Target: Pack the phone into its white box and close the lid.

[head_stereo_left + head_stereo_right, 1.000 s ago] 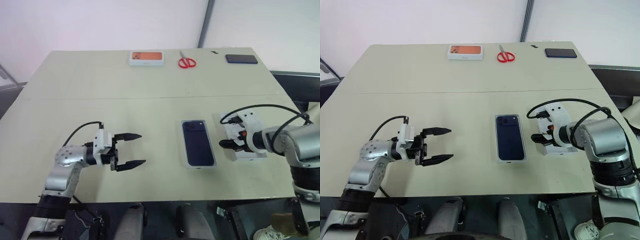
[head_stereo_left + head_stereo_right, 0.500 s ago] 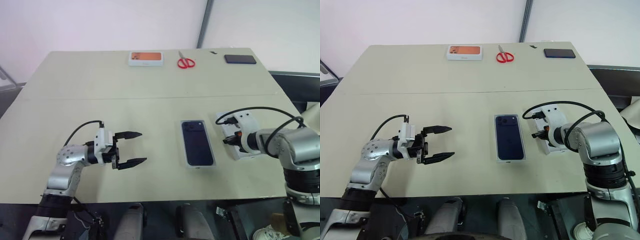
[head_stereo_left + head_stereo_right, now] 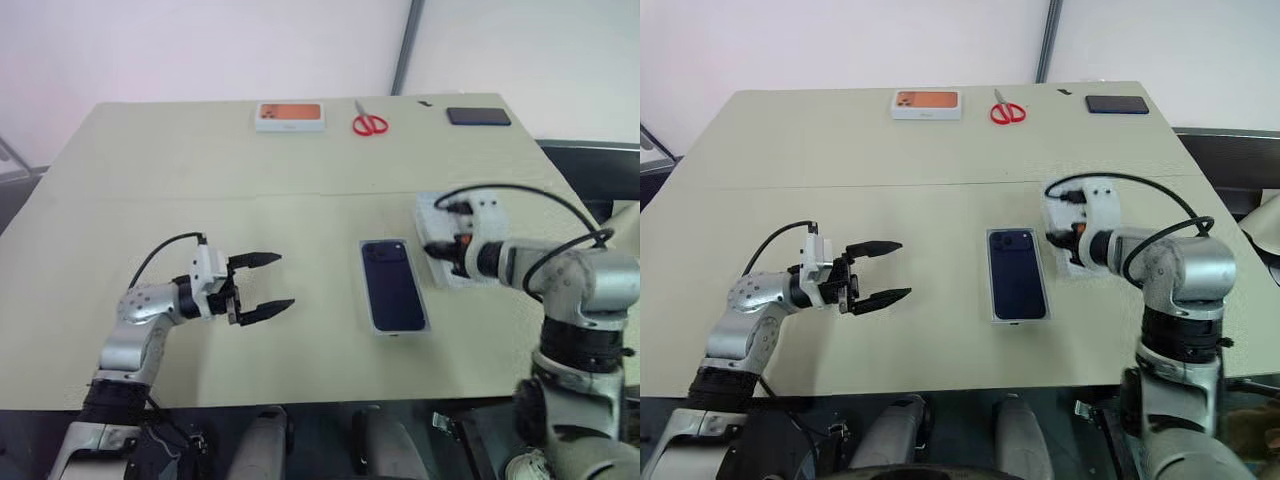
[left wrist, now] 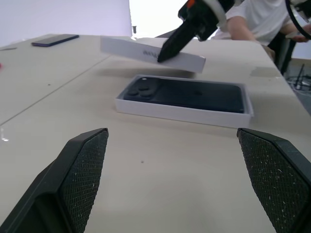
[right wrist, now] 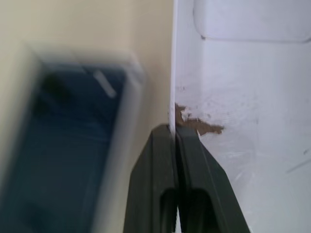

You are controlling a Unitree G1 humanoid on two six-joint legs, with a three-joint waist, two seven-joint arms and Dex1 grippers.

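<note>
Right gripper (image 5: pixel 176 145): its two black fingers are pinched together on the thin side wall of the lid, a deep white rectangular cardboard shell (image 4: pixel 146 50). In the left wrist view the shell is clear of the table and tilted, one end higher than the other.
Left gripper (image 3: pixel 262 285): jaws spread wide, holding nothing, hovering level over bare table near the front left, pointing toward the box.
Phone: the slim dark blue smartphone (image 3: pixel 393 283) with a square camera cluster lies back-up inside the shallow white cardboard tray of the white box (image 4: pixel 209 117), right of centre and toward the front edge of the beige table (image 3: pixel 200 180).
Lid position: just beside the tray on its right-hand side, apart from it, not yet over it.
Stage: phone looks packed; what is left, I judge, is carrying the lid across and seating it.
Risk, grip: only one wall is pinched, at an edge, so the shell could swing or slip out during the move.
Risk, fit: a tilted lid may catch on the tray rim and push the unheld tray along the table, or jam skewed.
Risk, card: torn brown paper shows on the lid beside the fingers; hard squeezing could tear it further.
Elsewhere: an orange-printed white box (image 3: pixel 292 116), red-handled scissors (image 3: pixel 368 121) and a black handset (image 3: pixel 478 116) sit along the far edge, well apart.
</note>
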